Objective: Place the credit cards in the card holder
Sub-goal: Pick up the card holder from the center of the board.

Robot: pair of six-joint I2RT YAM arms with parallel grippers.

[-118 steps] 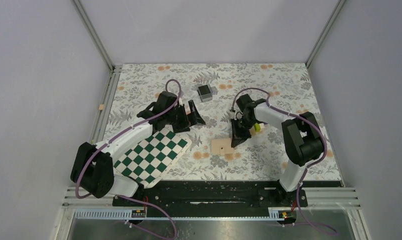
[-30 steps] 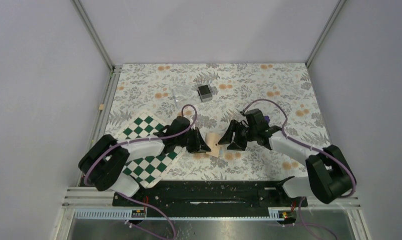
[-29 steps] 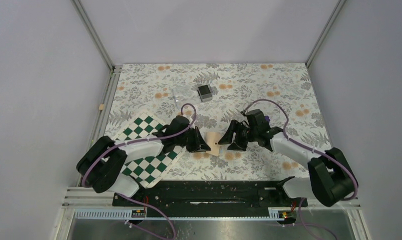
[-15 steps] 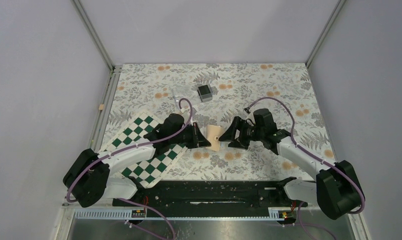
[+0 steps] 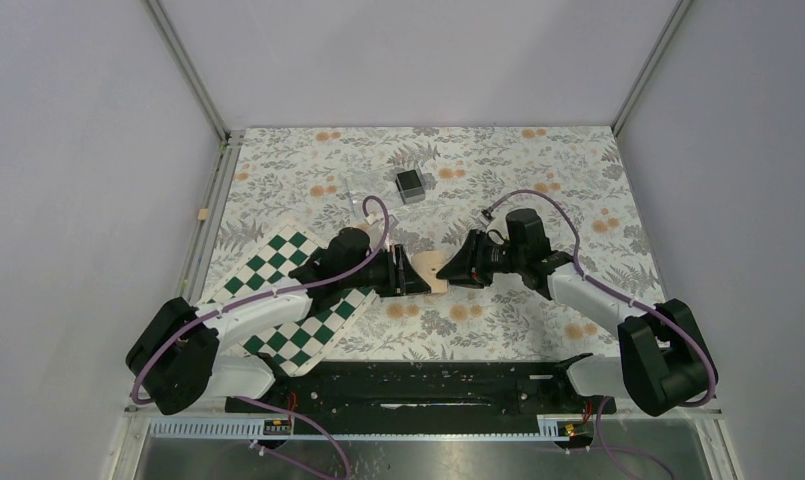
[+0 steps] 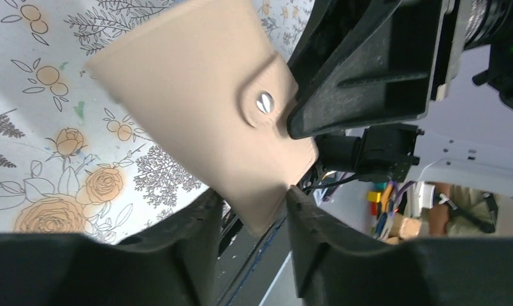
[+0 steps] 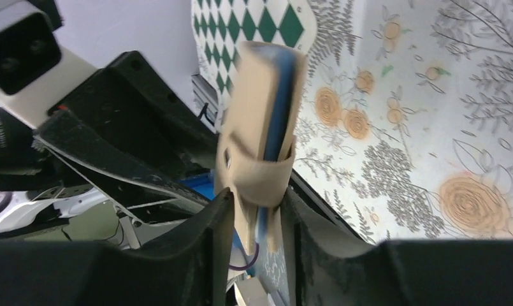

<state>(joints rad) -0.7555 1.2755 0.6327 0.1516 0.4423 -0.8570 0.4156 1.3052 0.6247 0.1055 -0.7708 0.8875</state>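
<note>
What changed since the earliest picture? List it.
The card holder, then lying flat on the table, is now held up in the air, gripped from either side by the left gripper and the right gripper. The left arm swung in from farther back; the right arm rose. The small dark box stayed put.

One wallet [image 5: 430,272], one board [image 5: 293,310], one box [image 5: 410,185]

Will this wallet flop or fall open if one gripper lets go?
Probably stiff: the card holder looks flat though the left gripper pinches only a corner. Likely light, being thin. The clasp tab wraps its edge, so it should hold shut.
</note>
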